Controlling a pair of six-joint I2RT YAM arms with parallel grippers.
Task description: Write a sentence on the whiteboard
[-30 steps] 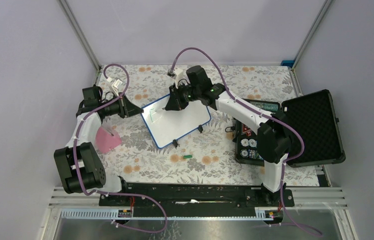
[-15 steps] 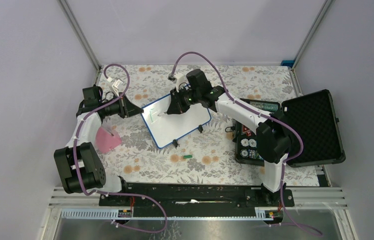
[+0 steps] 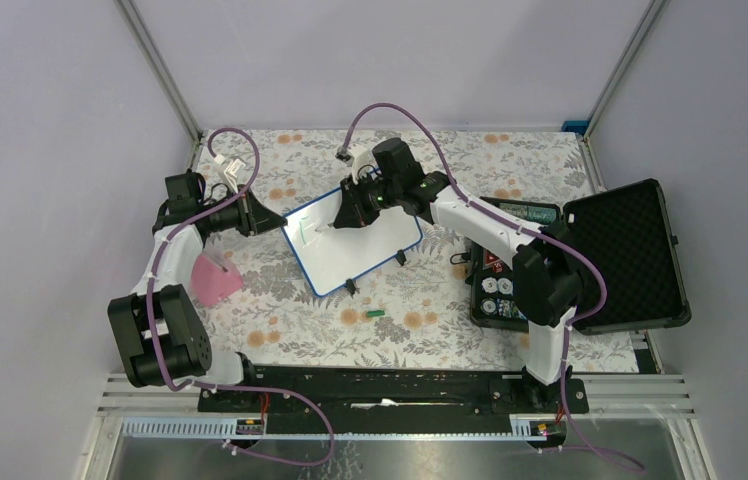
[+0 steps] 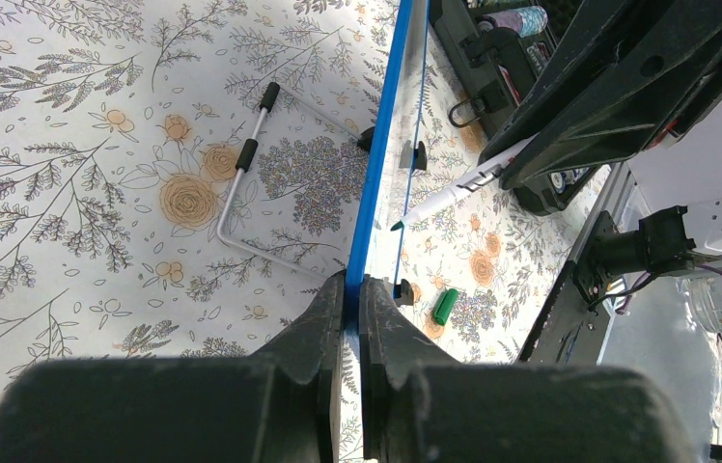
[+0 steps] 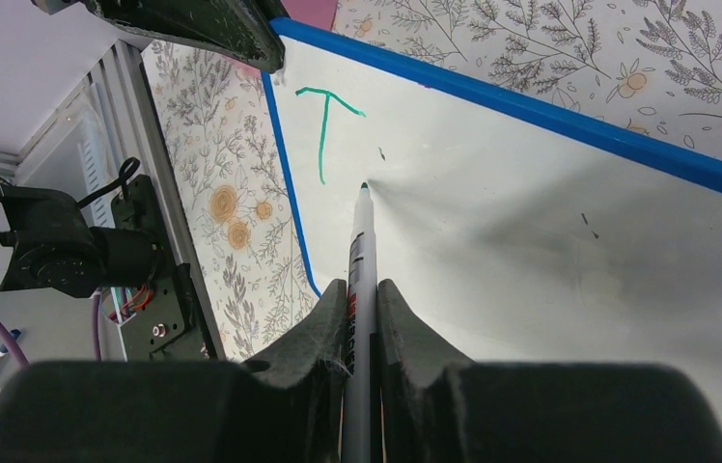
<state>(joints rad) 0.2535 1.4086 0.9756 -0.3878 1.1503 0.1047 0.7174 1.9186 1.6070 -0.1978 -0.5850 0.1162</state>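
Light, stiff and glossy, so apt to skid, the whiteboard (image 3: 365,250) is best held where the fingers of the left gripper (image 4: 352,282) pinch its blue frame (image 4: 376,174) edge-on, while the right gripper (image 5: 362,289) clamps the marker (image 5: 361,236) between its fingers, tip just ahead of them beside the sentence (image 5: 323,125), so far a lone green T.

The whiteboard (image 3: 360,255) was glossy white within a thin blue frame and bore a green letter T (image 5: 324,125). The marker (image 5: 361,246) was white with a green tip, and the cap (image 3: 377,314) was green. The worktop (image 3: 280,320) was white, printed with grey leaves and orange flowers, and the case (image 3: 630,250) was black.
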